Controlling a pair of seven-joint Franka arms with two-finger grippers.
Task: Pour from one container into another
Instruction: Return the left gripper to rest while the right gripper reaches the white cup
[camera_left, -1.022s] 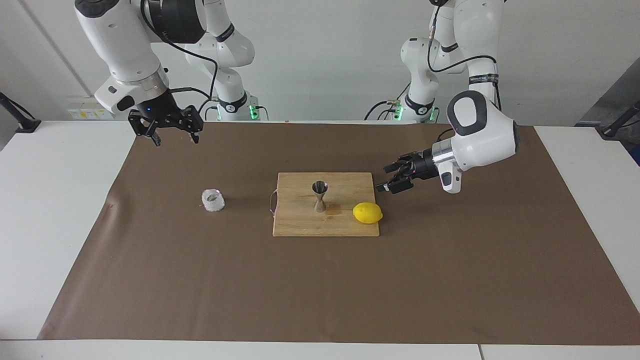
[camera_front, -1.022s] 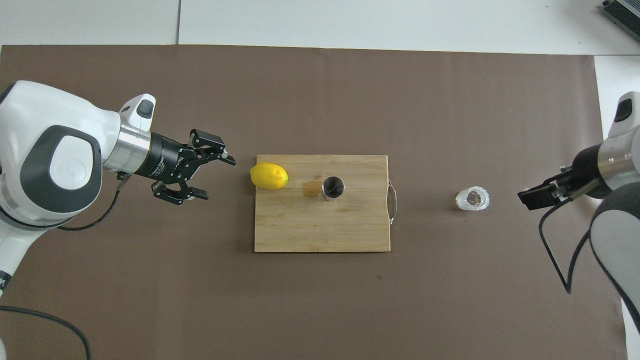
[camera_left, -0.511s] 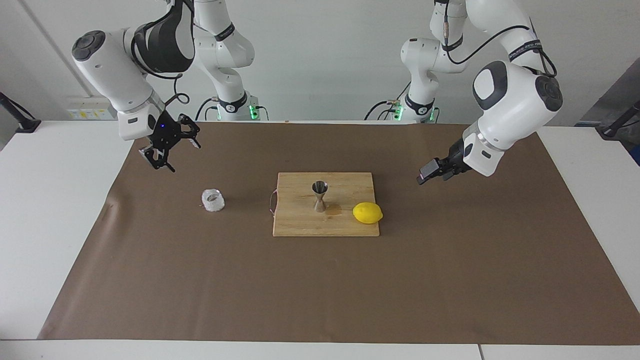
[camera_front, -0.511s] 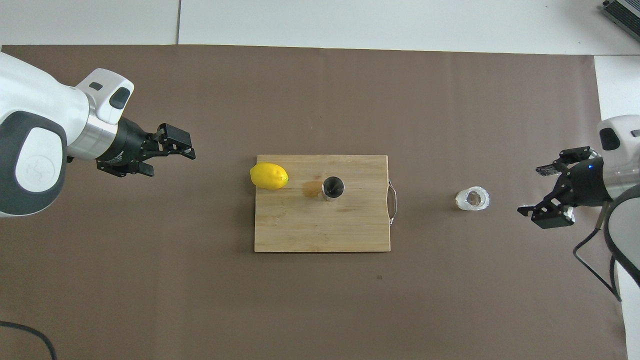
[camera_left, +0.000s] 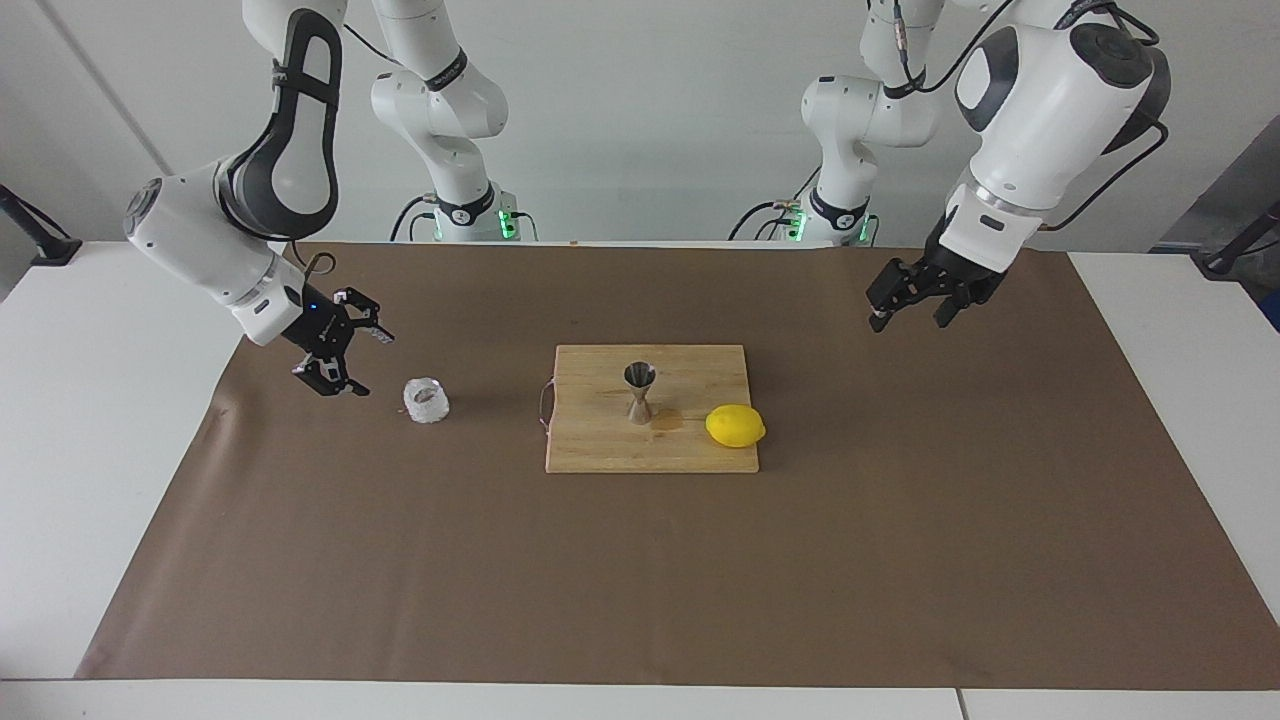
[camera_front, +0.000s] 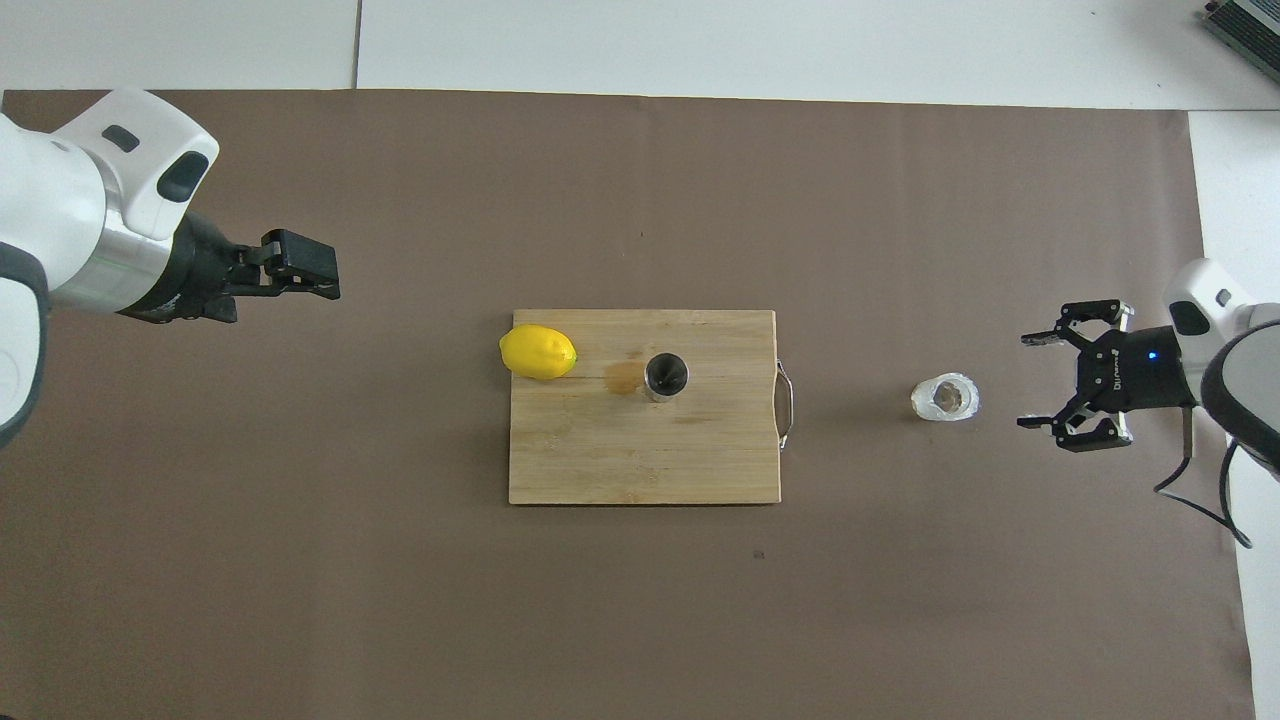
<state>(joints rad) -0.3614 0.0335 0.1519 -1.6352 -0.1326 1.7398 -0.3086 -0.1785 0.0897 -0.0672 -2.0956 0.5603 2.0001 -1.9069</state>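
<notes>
- Brown paper (camera_left: 640, 580) covers most of the white table, with a pale wall at the robots' end.
- On that paper, toward the right arm's end, stands the small squat clear glass cup with a crystal-like wall (camera_left: 426, 400); the shiny metal hourglass-shaped jigger (camera_left: 640, 392) stands upright on the rectangular wooden cutting board (camera_left: 600, 445) at mid-table, a yellow lemon (camera_left: 735, 426) beside it on the board.
- The right gripper (camera_left: 340, 362) is still well above the table, short of the glass cup, its fingers spread wide and pointing at the cup.
- The left gripper (camera_left: 910, 300) hangs over bare paper toward the left arm's end, waiting; its fingers stand wide open.
- The step in hand looks like the reach for the cup: the fingers should straddle its wall level and centred, closing gently, since faceted glass may slip or tip.
- Compared with a second ago, the right gripper has dropped from high above the paper to nearer cup height and turned sideways; the left gripper has pulled away from the lemon and risen. Cup, jigger and lemon have not moved.
</notes>
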